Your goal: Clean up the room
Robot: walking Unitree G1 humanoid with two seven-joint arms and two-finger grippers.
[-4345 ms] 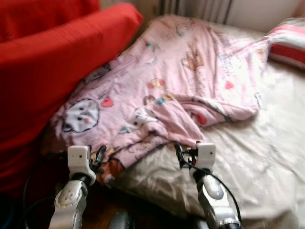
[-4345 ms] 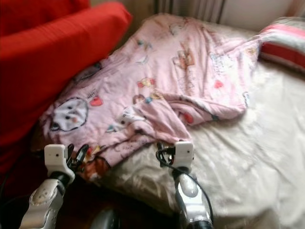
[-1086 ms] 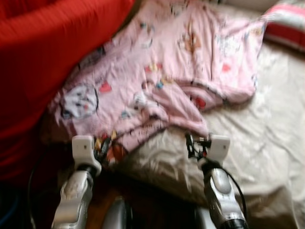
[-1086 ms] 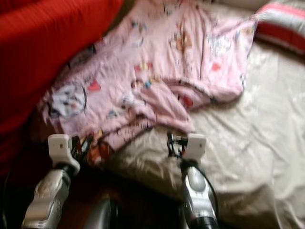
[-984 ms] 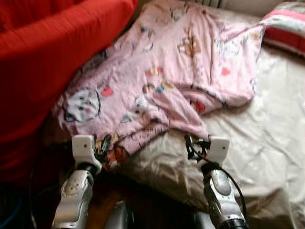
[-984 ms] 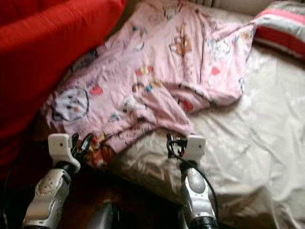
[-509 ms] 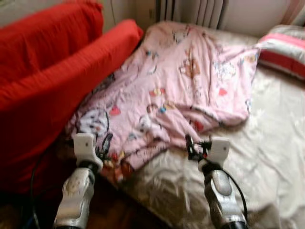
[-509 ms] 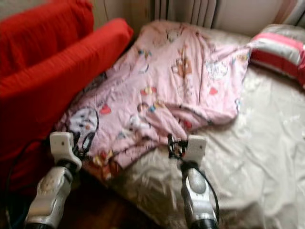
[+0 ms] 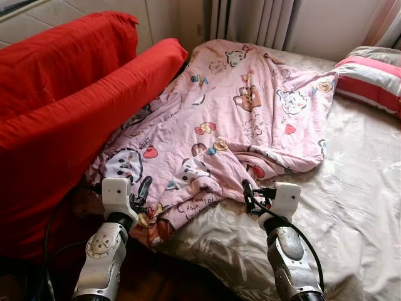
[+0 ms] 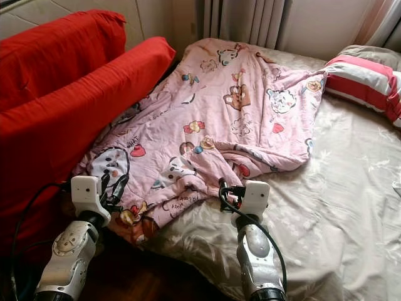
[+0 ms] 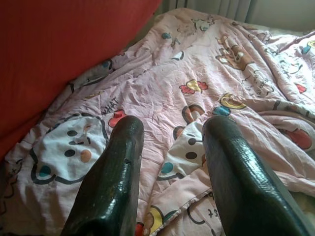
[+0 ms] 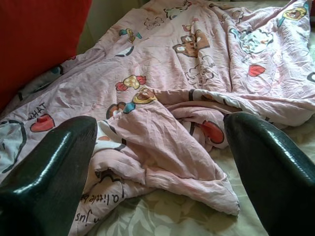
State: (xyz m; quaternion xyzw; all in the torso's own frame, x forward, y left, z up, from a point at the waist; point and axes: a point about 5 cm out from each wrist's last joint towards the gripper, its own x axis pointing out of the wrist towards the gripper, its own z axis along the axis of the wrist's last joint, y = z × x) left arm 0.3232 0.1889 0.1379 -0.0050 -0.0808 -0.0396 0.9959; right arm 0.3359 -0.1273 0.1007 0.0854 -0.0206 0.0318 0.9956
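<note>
Head views now tilt higher; left gripper point(image 9: 143, 191) and right gripper point(image 9: 248, 194) stay spread, empty, at the blanket's point(image 9: 238, 119) near edge on the bed point(image 9: 357, 182).

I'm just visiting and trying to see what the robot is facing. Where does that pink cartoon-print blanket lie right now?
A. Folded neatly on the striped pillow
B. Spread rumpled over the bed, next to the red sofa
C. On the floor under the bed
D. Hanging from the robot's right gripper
B: the pink blanket lies crumpled across the bed, its edge against the red sofa, with both open grippers short of it.
</note>
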